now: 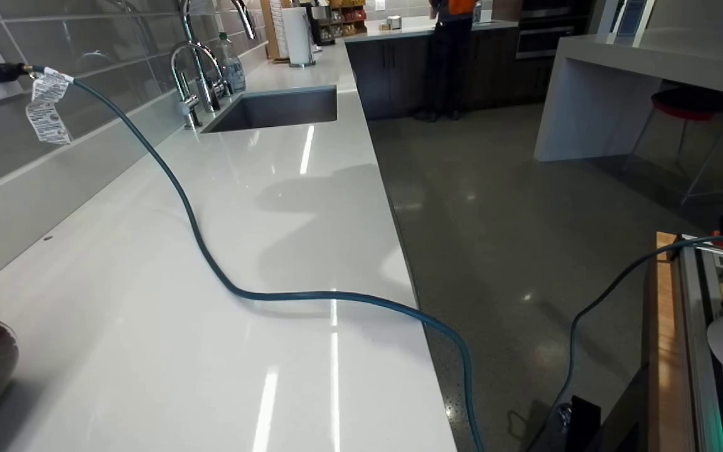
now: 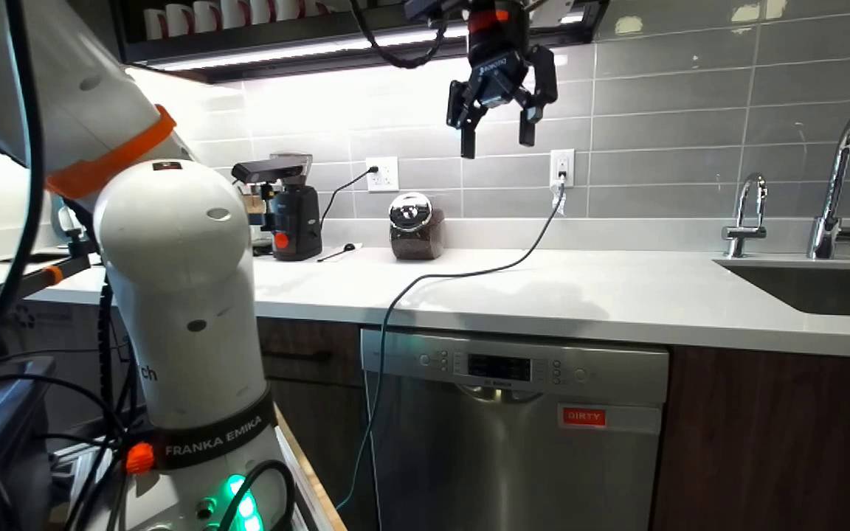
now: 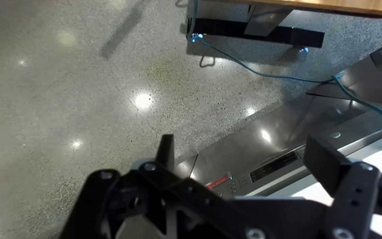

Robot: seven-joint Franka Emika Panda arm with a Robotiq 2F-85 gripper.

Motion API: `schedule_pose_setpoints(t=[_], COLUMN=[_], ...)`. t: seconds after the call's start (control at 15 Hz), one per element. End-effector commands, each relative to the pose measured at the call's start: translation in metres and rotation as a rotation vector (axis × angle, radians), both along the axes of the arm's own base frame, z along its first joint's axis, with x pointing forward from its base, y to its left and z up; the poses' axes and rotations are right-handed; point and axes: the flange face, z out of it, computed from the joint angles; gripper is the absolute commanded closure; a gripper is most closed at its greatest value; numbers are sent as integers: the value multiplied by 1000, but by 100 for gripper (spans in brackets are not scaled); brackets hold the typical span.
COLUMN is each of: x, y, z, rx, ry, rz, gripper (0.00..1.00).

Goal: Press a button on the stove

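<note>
Grey tiled wall [image 2: 661,88] stands behind the black two-finger tool [image 2: 497,140], whose fingers [image 2: 527,130] are wide apart and hold nothing. Well below the tool, small round buttons [image 2: 556,372] sit on the silver metal dishwasher [image 2: 499,457].

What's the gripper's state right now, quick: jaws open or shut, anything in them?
Gripper: open, holding nothing.

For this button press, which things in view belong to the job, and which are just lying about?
For the job:
dishwasher, the likely target, since no stove clearly shows
its button panel
the jaws, standing open

Just about:
jar
black countertop machine
paper towel roll
mugs
</note>
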Motion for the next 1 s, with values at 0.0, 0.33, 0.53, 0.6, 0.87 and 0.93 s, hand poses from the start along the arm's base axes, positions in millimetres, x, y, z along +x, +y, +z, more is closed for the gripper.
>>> schedule_pose_setpoints(t=[0.0,0.33,0.53,0.6,0.87,0.93], x=[12,18,16,16,18,18], y=[-15,-22,-23,-24,-24,-25], z=[-42,-113,-155,-167,-151,-148], rx=[83,180,208,196,183,182], ry=[-28,-79,-46,-37,-41,-46], rz=[23,101,176,205,163,164], gripper=[0,0,0,0,0,0])
